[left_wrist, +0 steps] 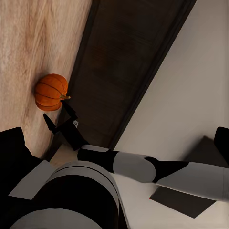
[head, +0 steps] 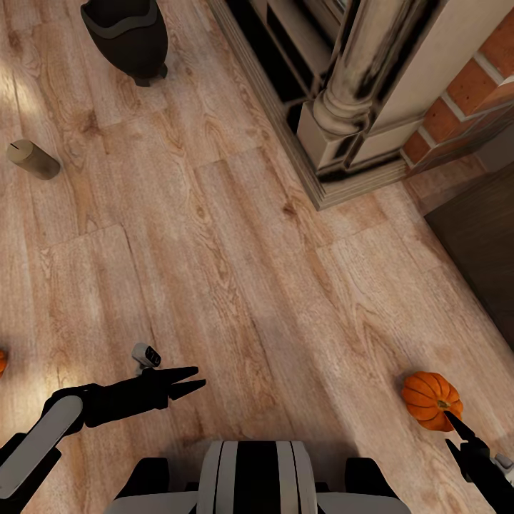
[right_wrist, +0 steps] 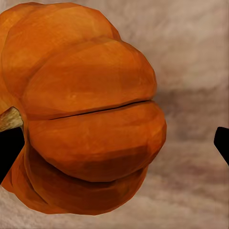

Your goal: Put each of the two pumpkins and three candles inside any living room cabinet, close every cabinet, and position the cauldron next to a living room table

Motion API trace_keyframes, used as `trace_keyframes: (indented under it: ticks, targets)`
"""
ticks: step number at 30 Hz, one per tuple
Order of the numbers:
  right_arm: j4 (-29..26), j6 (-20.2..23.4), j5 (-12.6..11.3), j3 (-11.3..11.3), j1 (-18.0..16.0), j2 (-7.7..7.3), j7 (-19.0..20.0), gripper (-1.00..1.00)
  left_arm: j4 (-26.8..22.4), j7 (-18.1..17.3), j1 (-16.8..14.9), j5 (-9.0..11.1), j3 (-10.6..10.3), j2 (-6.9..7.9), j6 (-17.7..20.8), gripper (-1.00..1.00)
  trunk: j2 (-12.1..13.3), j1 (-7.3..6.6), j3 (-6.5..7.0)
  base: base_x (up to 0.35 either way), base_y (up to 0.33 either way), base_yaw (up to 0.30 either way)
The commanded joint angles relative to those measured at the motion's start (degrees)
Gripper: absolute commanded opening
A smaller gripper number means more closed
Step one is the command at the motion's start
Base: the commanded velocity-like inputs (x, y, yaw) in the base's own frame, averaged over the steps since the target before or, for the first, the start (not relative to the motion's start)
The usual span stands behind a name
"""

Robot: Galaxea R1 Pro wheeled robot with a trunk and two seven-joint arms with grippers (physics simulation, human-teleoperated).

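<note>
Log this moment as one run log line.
right hand: open, at pumpkin on floor | left hand: open, empty | candle: standing on floor | pot: on floor

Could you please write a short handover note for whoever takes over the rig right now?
Right tool: open, one finger over a pumpkin on the floor, the other off to its side, not yet closed on it.
Left tool: empty, jaws wide open, hovering over bare floor.
A candle stands upright on the floor at far left; the cauldron stands on the floor ahead. An orange sliver at the left edge may be the second pumpkin. The dark cabinet is on the right, just beyond the pumpkin.
Done: nothing stored that I can see.
Left: grasp this pumpkin, store everything, close cabinets, move the cauldron beside the table.
</note>
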Motion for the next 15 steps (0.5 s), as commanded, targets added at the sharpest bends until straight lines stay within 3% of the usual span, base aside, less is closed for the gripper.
trace_keyframes:
  ticks: [1,15]
  targets:
    - [0.14,0.40,0.27,0.83,-0.03,-0.01,0.02,1.00,0.04,-0.20,-0.05,0.01,-0.08,0.03,0.15,1.00,-0.01,0.00,-0.02,0.006,0.000,0.000]
    - [0.14,-0.41,0.44,0.91,-0.03,-0.01,0.12,1.00,0.13,-0.20,-0.05,0.01,-0.15,0.03,0.15,1.00,-0.01,0.00,-0.02,0.062,0.036,0.000]
